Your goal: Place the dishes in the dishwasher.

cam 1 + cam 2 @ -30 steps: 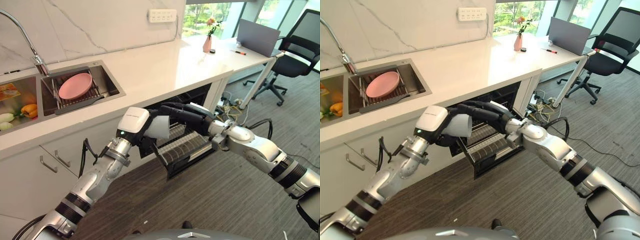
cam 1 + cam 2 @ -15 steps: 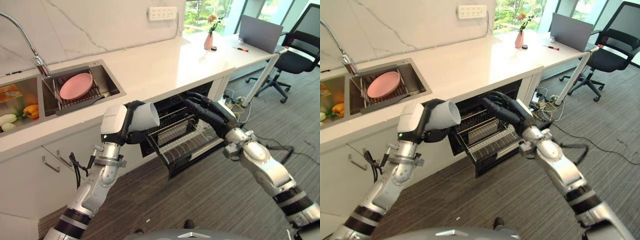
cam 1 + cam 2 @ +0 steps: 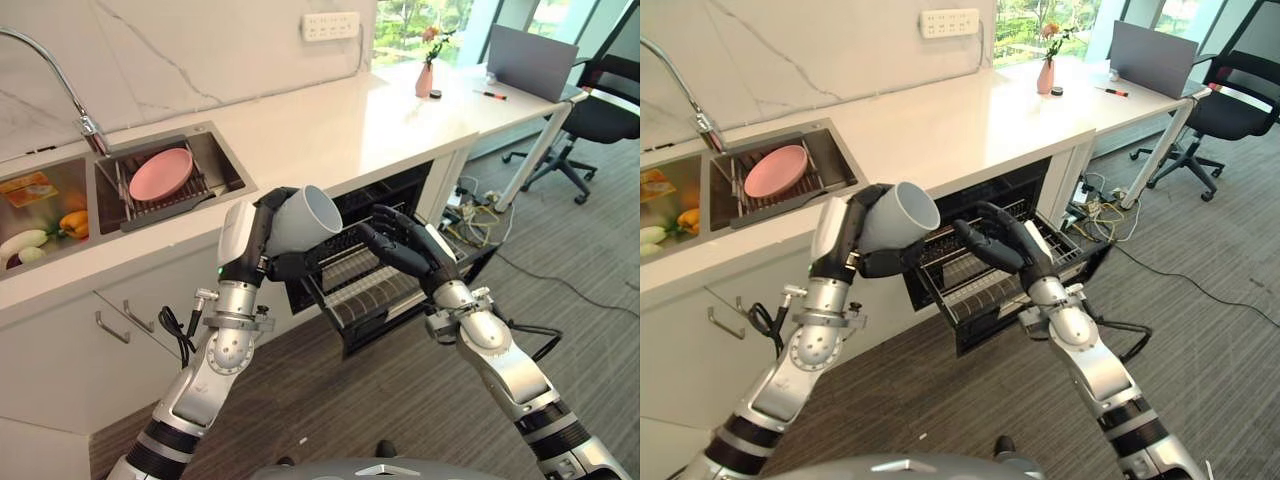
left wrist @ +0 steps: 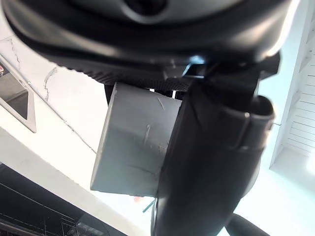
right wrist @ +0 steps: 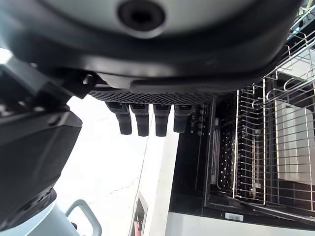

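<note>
My left hand [image 3: 262,232] is shut on a grey cup [image 3: 305,220], held tilted in the air in front of the counter edge, its mouth facing up and right. The left wrist view shows the cup [image 4: 133,142] wrapped by the thumb. My right hand [image 3: 405,248] hovers open above the pulled-out dishwasher rack [image 3: 375,292], fingers loosely bent and holding nothing. The wire rack [image 5: 275,142] appears past its fingers [image 5: 147,118] in the right wrist view. A pink plate [image 3: 161,173] lies on a drying rack in the sink [image 3: 225,165].
A white counter [image 3: 330,130] runs above the dishwasher. Vegetables [image 3: 45,232] lie in the left basin under a tap [image 3: 60,75]. A pink vase [image 3: 425,78], a laptop [image 3: 535,62] and an office chair [image 3: 610,95] stand at the right. Cables [image 3: 478,215] lie on the floor.
My left hand has lifted the grey cup up and tipped its mouth upward. My right hand has drawn back from the cup and dropped lower over the rack.
</note>
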{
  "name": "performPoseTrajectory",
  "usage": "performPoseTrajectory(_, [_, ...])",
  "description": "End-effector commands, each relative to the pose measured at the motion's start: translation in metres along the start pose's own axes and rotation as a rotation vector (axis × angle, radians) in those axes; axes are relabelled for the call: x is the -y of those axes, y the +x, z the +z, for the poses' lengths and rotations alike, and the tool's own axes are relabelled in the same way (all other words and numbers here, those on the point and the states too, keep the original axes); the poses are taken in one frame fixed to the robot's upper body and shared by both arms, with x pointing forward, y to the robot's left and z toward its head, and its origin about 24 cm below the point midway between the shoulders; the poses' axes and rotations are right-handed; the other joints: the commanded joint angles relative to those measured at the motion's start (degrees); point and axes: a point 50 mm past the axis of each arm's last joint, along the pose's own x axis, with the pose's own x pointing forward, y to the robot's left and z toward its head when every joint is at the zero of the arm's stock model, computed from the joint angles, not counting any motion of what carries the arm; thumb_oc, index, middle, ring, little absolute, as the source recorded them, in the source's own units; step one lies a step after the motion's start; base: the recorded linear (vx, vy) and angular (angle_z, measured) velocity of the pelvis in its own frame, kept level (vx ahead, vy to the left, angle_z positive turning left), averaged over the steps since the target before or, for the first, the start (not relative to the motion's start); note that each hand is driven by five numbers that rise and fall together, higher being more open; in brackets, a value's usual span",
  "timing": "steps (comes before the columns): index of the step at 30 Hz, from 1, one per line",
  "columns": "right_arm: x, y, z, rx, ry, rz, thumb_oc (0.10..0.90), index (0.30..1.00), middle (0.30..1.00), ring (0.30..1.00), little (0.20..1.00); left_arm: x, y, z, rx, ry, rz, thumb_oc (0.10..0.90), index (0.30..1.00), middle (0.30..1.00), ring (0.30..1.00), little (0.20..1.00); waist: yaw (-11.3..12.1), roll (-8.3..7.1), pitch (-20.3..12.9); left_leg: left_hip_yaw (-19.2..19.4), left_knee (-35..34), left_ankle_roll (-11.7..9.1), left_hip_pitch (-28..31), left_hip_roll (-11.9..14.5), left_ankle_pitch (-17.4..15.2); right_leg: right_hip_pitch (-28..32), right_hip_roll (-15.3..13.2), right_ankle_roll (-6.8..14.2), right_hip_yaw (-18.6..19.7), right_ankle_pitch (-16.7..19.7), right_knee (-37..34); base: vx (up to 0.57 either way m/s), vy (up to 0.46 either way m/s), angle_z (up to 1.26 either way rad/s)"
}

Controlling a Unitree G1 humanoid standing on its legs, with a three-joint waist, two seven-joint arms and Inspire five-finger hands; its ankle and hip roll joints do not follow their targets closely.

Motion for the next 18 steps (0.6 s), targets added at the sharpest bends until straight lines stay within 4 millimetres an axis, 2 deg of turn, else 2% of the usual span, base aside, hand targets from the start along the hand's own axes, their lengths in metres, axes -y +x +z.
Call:
performPoseTrajectory(1, [-0.004,0.024,0.068,0.325,0.082,0.129,0.8,0.9,0.9,0.9,0.9,-0.007,0.031,0.052,0.318,-0.072,-0.002,0.4,0.3,0.3,0.3,0.3,0.3,-1.0,-3.3,0.2,0.6,-0.8,-0.1,-1.9,-3.5,2.7,-2.2,3.4,-1.5,-6.2,1.4,0.0,0.0,0.0])
performPoseTrajectory(18, [-0.011,0.032,0.083,0.354,0.055,0.259,0.8,0.9,0.9,0.9,0.9,0.001,0.034,0.068,0.413,-0.092,-0.125,0.4,0.3,0.3,0.3,0.3,0.6,-1.16,-3.5,0.2,0.6,-0.9,0.0,-1.8,-3.7,3.0,-2.2,3.4,-2.0,-6.4,1.3,0.0,0.0,0.0])
